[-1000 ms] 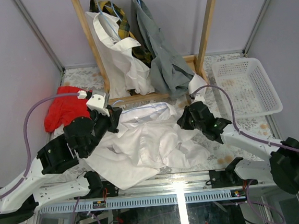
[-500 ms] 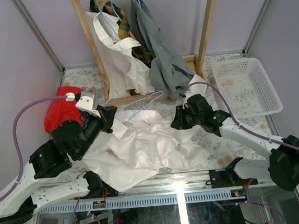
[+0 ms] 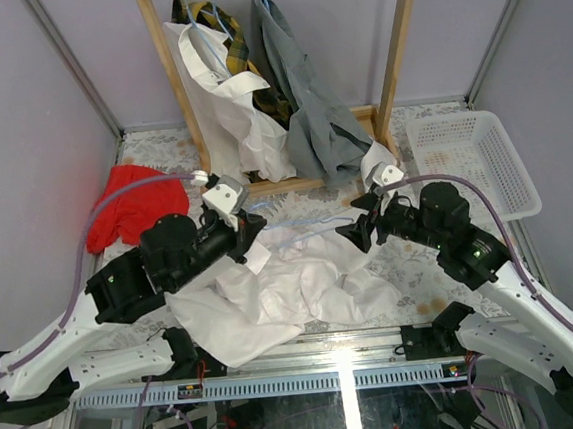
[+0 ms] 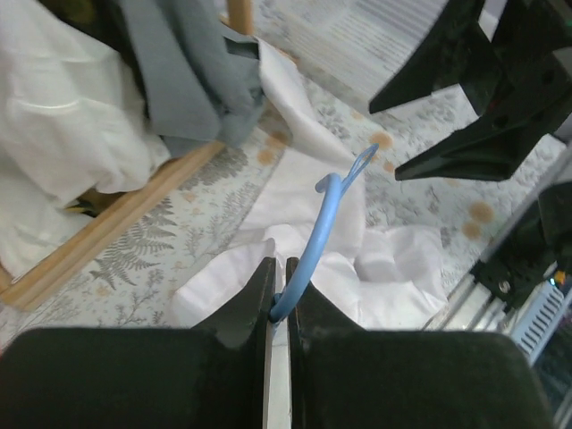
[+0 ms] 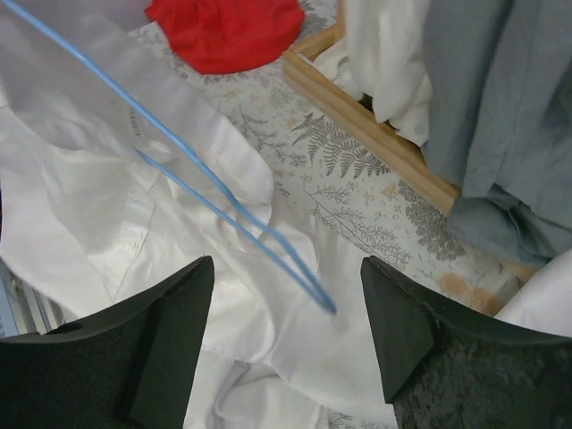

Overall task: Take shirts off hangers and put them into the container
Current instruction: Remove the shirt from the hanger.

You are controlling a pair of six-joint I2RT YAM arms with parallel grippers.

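One red cloth (image 3: 130, 203) lies far left on the table (image 3: 160, 150), apart from the work; a loose grab there would waste a move.

Next to the right, the left gripper (image 4: 275, 268) is clamped tight on a light-blue hanger (image 4: 313, 234), whose wire rises and stretches out over the white shirt (image 3: 293, 284) crumpled at the near middle of the table. I cannot tell whether any part of the wire sits inside the collar or a sleeve. If it does, pulling the hanger away is likely to drag the cloth with it, perhaps off the near edge, where a fold already lies close.

Behind, on the wooden rack (image 3: 181, 103), a white shirt, a plaid one and a grey shirt (image 3: 313, 112) hang on hangers, so a high swing of the wire could catch them.

Right of the crumpled shirt, the right gripper (image 5: 286, 268) hovers with jaws spread wide, holding nothing, the hanger's tip between them. Closing there would pinch only the wire, not the cloth. The two grippers also stand near each other, so a careless reach may knock them together.

Far right, the container (image 3: 473, 168) holds no shirt and sits well apart; a bunched shirt carried that way may trail a sleeve over its rim.
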